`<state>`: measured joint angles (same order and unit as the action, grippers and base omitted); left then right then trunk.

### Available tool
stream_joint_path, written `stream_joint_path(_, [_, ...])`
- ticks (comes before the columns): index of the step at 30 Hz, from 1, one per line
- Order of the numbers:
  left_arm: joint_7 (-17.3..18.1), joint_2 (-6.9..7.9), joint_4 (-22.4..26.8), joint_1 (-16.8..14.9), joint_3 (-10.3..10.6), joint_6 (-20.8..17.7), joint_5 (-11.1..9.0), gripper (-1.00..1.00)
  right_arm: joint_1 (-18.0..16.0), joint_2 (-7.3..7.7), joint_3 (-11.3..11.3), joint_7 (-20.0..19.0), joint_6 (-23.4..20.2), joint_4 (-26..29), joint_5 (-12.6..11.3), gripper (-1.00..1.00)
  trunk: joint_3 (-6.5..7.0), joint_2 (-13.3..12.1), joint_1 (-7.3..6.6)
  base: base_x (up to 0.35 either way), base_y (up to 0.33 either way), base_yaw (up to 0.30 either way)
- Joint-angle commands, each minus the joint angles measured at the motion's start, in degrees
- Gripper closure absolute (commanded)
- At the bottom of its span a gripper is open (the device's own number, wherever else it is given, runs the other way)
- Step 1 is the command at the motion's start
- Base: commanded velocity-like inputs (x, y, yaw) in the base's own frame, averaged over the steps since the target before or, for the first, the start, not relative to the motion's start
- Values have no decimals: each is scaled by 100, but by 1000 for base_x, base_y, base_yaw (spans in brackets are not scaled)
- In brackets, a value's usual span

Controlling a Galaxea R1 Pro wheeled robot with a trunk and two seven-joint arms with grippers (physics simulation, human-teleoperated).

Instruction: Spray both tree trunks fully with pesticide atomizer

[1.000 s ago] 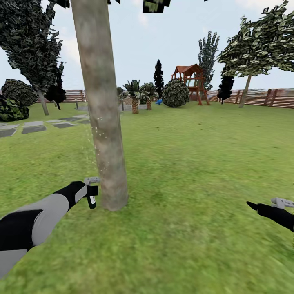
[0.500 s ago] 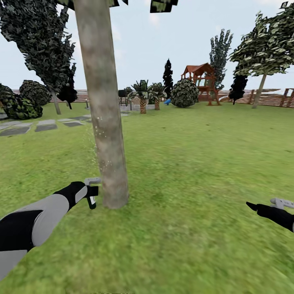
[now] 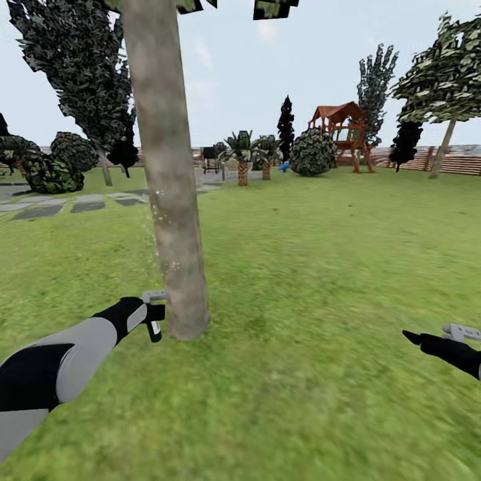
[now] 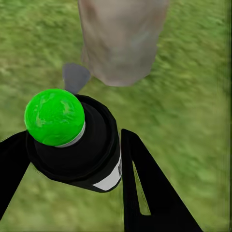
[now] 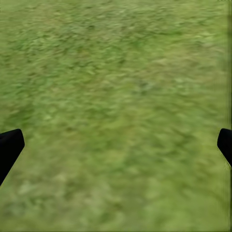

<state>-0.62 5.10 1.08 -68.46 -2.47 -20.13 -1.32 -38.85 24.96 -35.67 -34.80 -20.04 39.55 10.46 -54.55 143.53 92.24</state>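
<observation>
A thick grey-brown tree trunk (image 3: 170,200) rises just ahead, left of centre on the lawn, with pale specks on its bark; its base (image 4: 121,38) fills the far side of the left wrist view. My left gripper (image 3: 148,312) hovers beside the trunk's foot, shut on the pesticide atomizer (image 3: 153,326). Seen from the left wrist, the atomizer (image 4: 79,150) is a black canister with a round green top, clamped between two black fingers (image 4: 145,193), its end towards the trunk. My right gripper (image 3: 417,337) hangs low at the right over bare grass, open (image 5: 116,147).
Lawn stretches all round. Stepping stones (image 3: 40,210) lie at the left. Far back stand palms (image 3: 242,157), a round shrub (image 3: 312,152), a red wooden play tower (image 3: 344,133), dark conifers and a slatted fence (image 3: 461,160). A leafy tree (image 3: 447,67) stands at the far right.
The whole view has swung left, so the background has slid to the right. The trunk stays in front and both arms keep their places in the picture.
</observation>
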Motion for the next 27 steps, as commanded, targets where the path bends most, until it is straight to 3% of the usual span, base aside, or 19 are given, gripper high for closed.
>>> stream_joint_path(1, [0,0,0,0,-3,0,0,100,0,0,-1,0,0,0,0,-100,-4,0,0,78,-295,126])
stream_joint_path(22, [0,0,6,0,-7,6,0,100,0,0,-1,0,0,0,0,-100,-106,0,0,154,-293,208])
stream_joint_path(27, [0,0,6,0,-7,5,0,100,-1,0,-1,0,0,0,0,-100,-110,0,0,14,-302,63])
